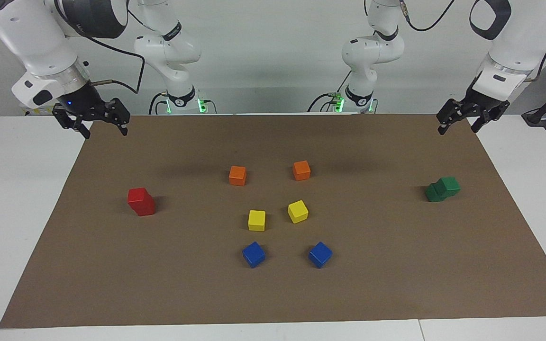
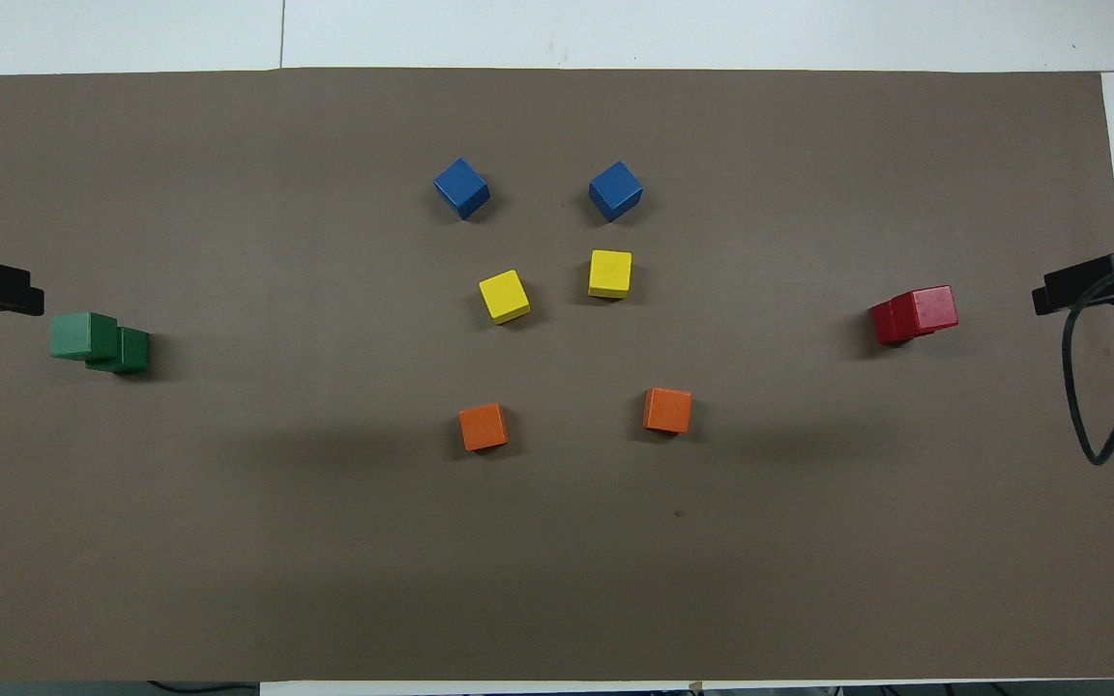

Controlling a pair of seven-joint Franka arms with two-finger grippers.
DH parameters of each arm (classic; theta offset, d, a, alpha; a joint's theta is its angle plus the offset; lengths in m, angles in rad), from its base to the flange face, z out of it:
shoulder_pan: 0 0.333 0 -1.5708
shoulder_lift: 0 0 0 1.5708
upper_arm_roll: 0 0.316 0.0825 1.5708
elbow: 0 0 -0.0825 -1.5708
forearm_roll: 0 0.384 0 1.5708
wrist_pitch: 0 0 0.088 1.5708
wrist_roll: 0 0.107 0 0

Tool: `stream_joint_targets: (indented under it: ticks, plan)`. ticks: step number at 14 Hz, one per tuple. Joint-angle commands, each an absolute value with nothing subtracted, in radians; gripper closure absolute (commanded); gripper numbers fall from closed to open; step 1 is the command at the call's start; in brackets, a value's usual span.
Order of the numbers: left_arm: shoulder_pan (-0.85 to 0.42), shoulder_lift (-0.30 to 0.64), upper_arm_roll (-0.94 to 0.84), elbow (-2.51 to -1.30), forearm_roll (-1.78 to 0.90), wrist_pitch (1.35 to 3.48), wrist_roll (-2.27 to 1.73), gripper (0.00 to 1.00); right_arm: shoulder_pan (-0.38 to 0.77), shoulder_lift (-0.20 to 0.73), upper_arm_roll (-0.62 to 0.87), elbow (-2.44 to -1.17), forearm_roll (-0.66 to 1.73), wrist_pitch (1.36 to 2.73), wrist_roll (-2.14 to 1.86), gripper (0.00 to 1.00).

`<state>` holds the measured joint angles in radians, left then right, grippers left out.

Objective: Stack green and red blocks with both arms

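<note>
Two red blocks [image 1: 141, 201] stand stacked, one on the other, toward the right arm's end of the brown mat; they also show in the overhead view [image 2: 915, 314]. Two green blocks [image 1: 442, 189] are stacked toward the left arm's end, the upper one [image 2: 83, 335] sitting off-centre on the lower one [image 2: 130, 351]. My right gripper [image 1: 104, 130] is open and empty, raised near the middle of the mat's right edge, clear of the red stack. My left gripper [image 1: 458, 128] is open and empty, raised near the middle of the mat's left edge, clear of the green stack.
In the middle of the mat [image 1: 273, 293] lie two orange cubes [image 1: 237, 175] [image 1: 301, 170] nearest the robots, two yellow cubes [image 1: 256, 220] [image 1: 297, 211] farther out, and two blue cubes [image 1: 253, 254] [image 1: 320, 254] farthest. A black cable [image 2: 1089, 387] hangs by the right gripper.
</note>
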<state>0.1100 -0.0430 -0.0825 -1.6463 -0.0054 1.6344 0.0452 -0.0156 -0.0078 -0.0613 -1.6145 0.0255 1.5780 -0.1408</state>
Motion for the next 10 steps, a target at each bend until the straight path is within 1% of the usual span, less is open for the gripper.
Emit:
stream_joint_targets:
  ticks: [1,10]
  plan:
    - [0.095,-0.06,-0.072,-1.663,0.015,1.652,0.052,0.0,-0.017,0.006,-0.06,-1.58,0.014,1.551,-0.13,0.0]
    - [0.097,-0.06,-0.072,-1.663,0.012,1.655,0.052,0.0,-0.014,0.0,-0.06,-1.595,-0.011,1.549,-0.13,0.0]
